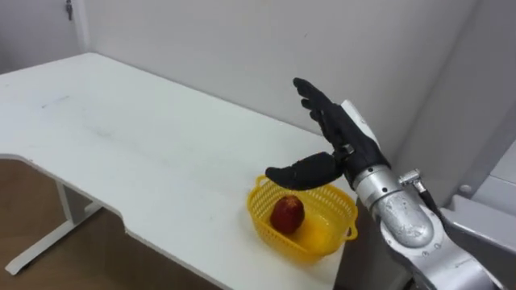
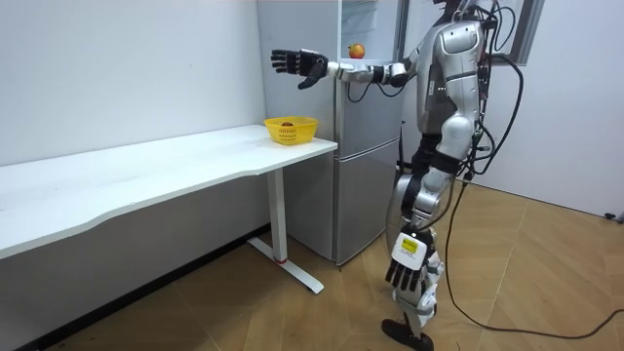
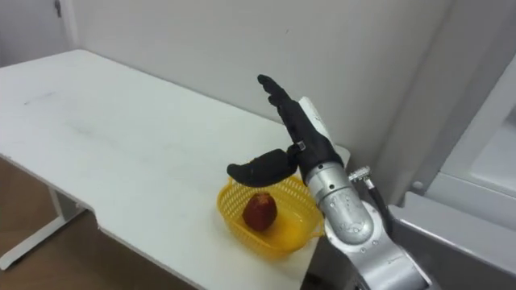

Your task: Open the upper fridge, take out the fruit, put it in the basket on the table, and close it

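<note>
In the left eye view, the white tabletop (image 1: pixel 121 137) is running along a pale wall. My right robot hand (image 1: pixel 339 130) is hovering, thumb spread apart, above the yellow basket (image 1: pixel 258 211) at the tabletop's end, where a dark red apple (image 1: pixel 287 214) is lying.

In the room view, I am standing beside the grey fridge (image 2: pixel 366 175), with my left robot hand (image 2: pixel 408 265) hanging loose-fingered by my knee.

In the right eye view, the apple is showing round and glossy.

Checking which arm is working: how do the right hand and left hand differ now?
The right hand is raised on an outstretched arm above the yellow basket; the left hand hangs low beside the leg. The right hand's fingers point up and forward, thumb spread; the left hand's point down. Both are open and hold nothing.
</note>
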